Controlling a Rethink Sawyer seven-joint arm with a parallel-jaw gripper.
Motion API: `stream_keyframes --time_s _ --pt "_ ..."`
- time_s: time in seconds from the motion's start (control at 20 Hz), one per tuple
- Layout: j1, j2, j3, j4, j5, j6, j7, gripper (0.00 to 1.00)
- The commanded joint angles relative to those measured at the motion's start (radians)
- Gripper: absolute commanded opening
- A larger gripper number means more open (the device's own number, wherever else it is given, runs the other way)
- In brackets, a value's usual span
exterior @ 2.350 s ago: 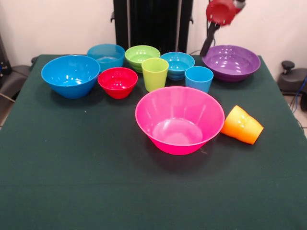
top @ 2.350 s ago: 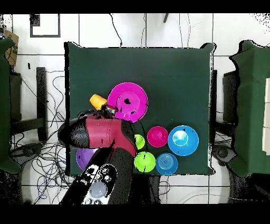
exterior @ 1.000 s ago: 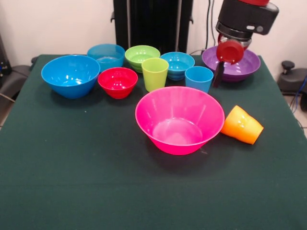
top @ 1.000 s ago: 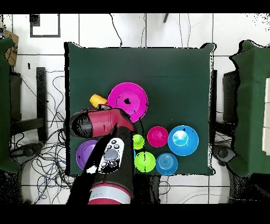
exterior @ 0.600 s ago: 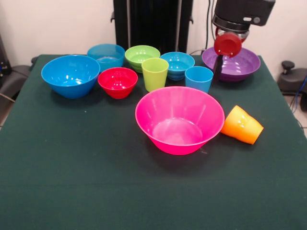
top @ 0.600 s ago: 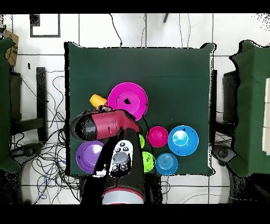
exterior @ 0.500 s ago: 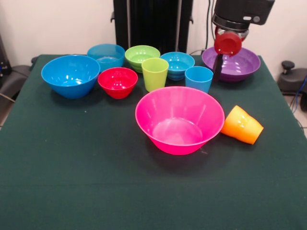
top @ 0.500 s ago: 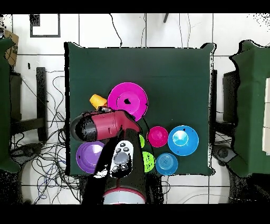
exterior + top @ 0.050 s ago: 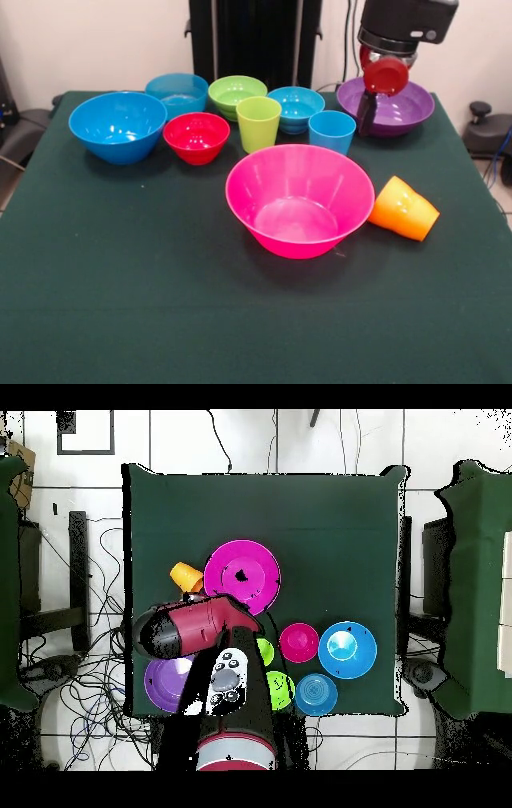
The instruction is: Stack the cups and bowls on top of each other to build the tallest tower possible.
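No tower begun: nothing stacked. Huge glossy pink plastic bowl [image 9: 300,200] at bench centre; other bowls and cups separate, 10 to 3 o'clock. End effector [image 9: 366,114] beside wide purple bowl [image 9: 386,104], grip state indiscernible.

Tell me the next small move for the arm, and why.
Probably bring the gripper over to the purple bowl, which stands upright just beside it. Nothing is stacked yet: the pink bowl sits empty at the table's middle, and the orange cup lies on its side. The upright bowl nearest the gripper looks the easiest first piece.
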Motion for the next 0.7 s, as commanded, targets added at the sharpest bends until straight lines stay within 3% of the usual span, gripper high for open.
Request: stream_keyframes --time_s 0.05,0.2,0.7 --pt "0.032 0.054 0.083 0.080 -0.117 -0.103 -0.186 1.00" --pt "0.069 0.077 0.053 0.093 -0.144 -0.141 -0.146 1.00" --pt "0.083 0.098 0.040 0.124 -0.165 -0.188 -0.124 1.00"
